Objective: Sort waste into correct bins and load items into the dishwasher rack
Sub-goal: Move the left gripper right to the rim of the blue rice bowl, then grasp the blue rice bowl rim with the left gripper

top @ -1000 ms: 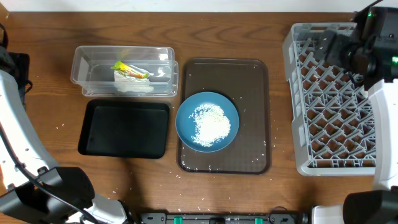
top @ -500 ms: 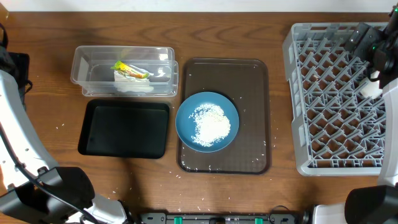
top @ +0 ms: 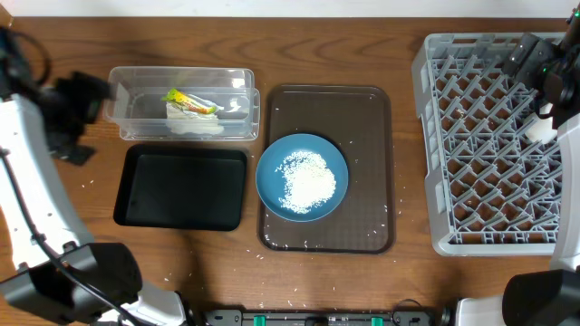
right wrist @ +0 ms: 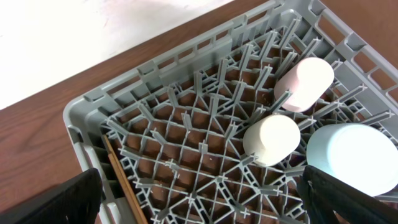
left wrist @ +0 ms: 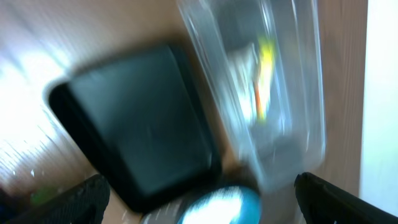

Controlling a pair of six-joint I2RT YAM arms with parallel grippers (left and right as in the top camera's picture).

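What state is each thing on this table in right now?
Clear tub: holds napkin and wrapper.
Black tray: empty.
Blue dish: holds loose rice.
Rack: holds pink cup, white cup, bowl, chopsticks.
Left claw: open, empty.
Right claw: open, empty.

Blue dish (top: 272,163) of rice (top: 308,178) on the brown tray (top: 367,127) — wrapper (top: 188,100) and napkin (top: 195,124) in the clear tub (top: 136,109) beside it.

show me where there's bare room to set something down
The black tray is bare. The table is open between the brown tray and the rack, and in front of the black tray. Crowded: the clear tub holds rubbish, the dish fills the brown tray's middle.
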